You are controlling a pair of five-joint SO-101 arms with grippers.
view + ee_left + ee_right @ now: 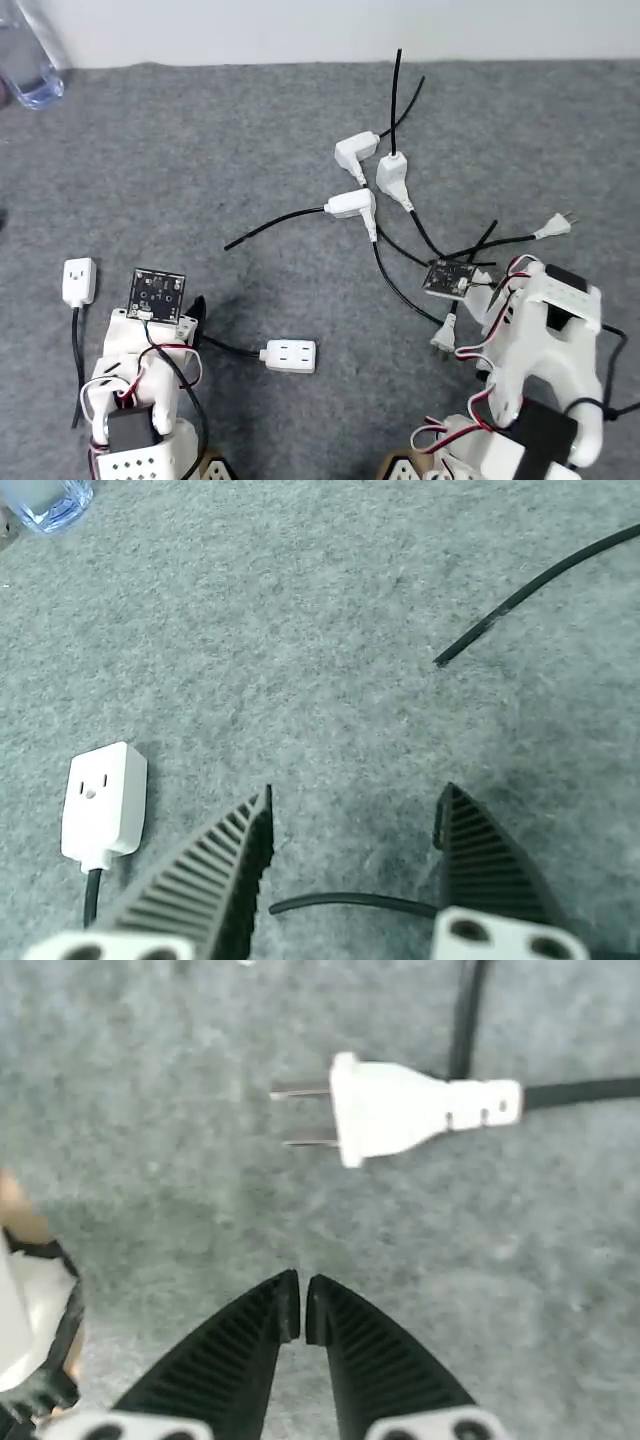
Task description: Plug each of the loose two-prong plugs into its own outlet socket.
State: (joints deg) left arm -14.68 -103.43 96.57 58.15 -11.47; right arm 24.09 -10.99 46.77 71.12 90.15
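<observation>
Two loose plugs lie on the grey carpet (pixel 200 150), and neither has been put into a socket yet, but three others already sit in sockets, so the job is judged to be partway through. The far plug (pixel 555 225) is seen from above, out past the right arm. The near plug (pixel 400 1110) lies flat just ahead of the right gripper (pixel 303 1280) and is not touched by it.

That gripper is squeezed almost shut, and nothing is held in it. If it is brought down like this, the near plug could be bumped and pushed away instead of being picked up. The plug could also be pinched by its two metal prongs, and then the prongs could not be pushed into a socket. Black cords are crossed over each other near the right arm, so a lifted plug could be tugged back, or other cords could be dragged along with it.

The left gripper (pixel 357 793) is spread wide, and nothing is held in it. A thin black cord (pixel 350 902) lies between its fingers, so this cord could be grabbed by mistake. A small socket (pixel 103 800) lies near it, and a flat socket (pixel 290 355) lies beside the left arm. Both are loose on the carpet, so they could be slid away when a plug is pressed in, unless they are held down.
</observation>
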